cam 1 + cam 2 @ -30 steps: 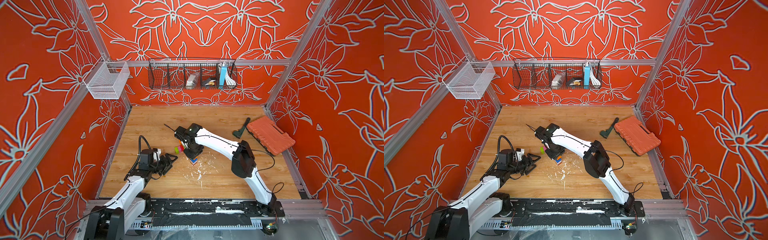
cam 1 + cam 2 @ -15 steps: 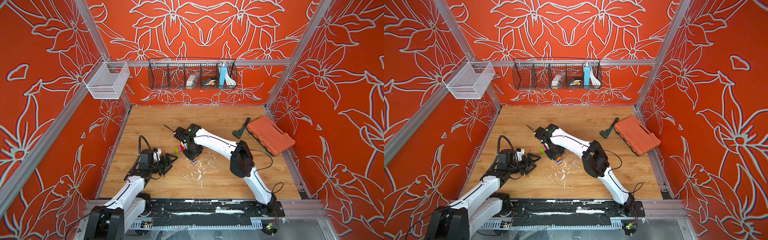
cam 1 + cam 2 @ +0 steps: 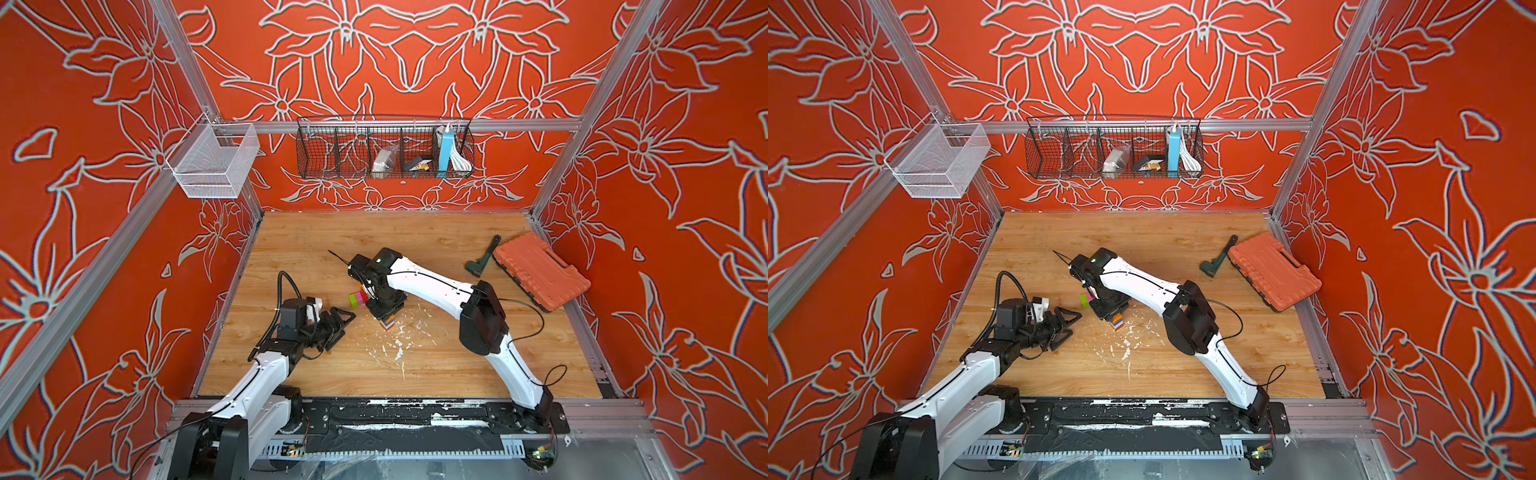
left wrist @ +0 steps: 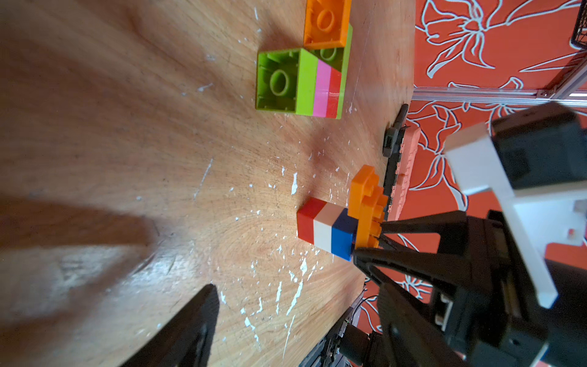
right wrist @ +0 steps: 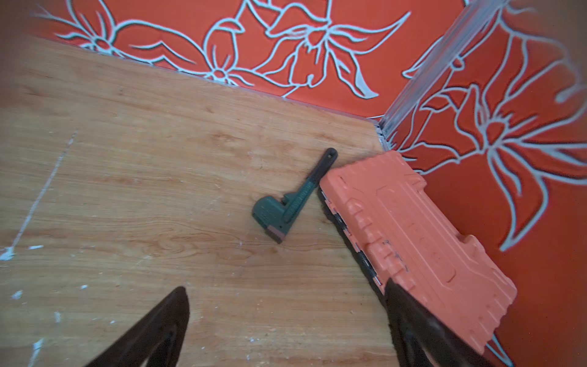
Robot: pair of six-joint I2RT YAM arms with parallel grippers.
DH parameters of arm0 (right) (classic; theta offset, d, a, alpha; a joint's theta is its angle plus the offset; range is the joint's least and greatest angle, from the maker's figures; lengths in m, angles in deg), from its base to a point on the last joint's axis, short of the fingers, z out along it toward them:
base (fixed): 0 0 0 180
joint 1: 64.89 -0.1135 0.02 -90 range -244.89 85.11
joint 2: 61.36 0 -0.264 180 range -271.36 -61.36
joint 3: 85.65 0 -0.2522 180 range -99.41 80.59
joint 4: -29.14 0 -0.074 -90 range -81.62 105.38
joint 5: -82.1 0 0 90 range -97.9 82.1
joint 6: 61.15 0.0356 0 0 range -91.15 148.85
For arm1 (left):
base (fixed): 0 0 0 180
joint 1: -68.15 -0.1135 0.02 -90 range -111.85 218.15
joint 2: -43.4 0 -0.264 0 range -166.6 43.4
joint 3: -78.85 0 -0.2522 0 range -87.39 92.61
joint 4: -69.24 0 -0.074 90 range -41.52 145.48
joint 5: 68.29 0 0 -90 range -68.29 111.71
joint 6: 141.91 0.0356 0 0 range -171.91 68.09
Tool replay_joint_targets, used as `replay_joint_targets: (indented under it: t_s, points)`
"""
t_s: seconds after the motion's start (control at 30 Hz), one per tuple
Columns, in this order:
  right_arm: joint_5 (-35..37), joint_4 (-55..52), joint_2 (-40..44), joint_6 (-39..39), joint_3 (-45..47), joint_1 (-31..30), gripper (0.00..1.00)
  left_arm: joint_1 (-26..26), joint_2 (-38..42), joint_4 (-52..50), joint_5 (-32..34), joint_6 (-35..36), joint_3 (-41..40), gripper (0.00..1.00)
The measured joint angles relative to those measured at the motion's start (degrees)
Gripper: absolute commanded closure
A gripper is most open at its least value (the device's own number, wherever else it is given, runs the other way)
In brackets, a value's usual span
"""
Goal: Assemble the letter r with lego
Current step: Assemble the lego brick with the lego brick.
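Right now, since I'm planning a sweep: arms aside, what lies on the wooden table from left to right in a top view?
Lime, pink and red brick cluster → red, white, blue and orange brick stack → dark green wrench → orange ribbed plastic case.

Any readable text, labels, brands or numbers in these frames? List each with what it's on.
Nothing legible.
Orange case: embossed marks on lid, too blurred to read.
Green wrench: raised lettering on handle, too small to read.
Wire basket contents: no readable label.
Lego: no print.
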Motion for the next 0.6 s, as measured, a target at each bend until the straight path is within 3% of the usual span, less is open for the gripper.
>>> replay_joint_targets:
  t_s: [0.6]
  points:
    - [-0.13, 3.96, 1.84, 1.33, 4.48, 0.00, 1.00, 0.00, 0.22, -1.57, 0.00, 0.44, 0.02, 0.21]
